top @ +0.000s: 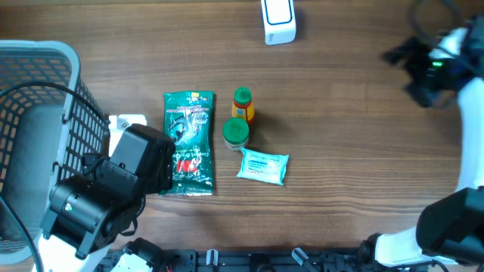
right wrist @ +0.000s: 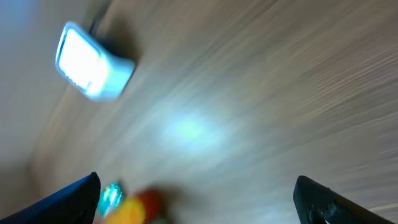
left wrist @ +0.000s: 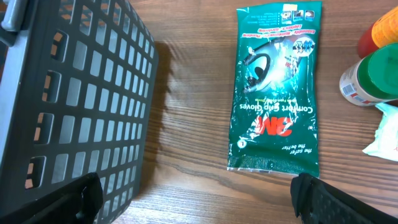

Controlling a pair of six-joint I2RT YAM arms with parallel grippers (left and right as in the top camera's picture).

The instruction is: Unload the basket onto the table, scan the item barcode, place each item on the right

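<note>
Several items lie mid-table: a green 3M gloves pack [top: 189,143], an orange bottle with a green cap [top: 242,104], a green-capped jar [top: 236,132] and a pale blue wipes packet [top: 263,166]. A white scanner [top: 278,20] stands at the far edge. My left gripper [left wrist: 199,208] is open and empty, high over bare wood between the basket and the gloves pack [left wrist: 277,87]. My right gripper [top: 414,69] hangs open and empty at the far right, well away from the items. Its wrist view is blurred, showing the scanner [right wrist: 93,62] and the orange bottle [right wrist: 134,208].
A grey mesh basket [top: 45,91] fills the left side, and its dark wall [left wrist: 74,93] stands close to my left gripper. A small white object [top: 128,123] lies partly under the left arm. Bare wood stretches between the items and the right arm.
</note>
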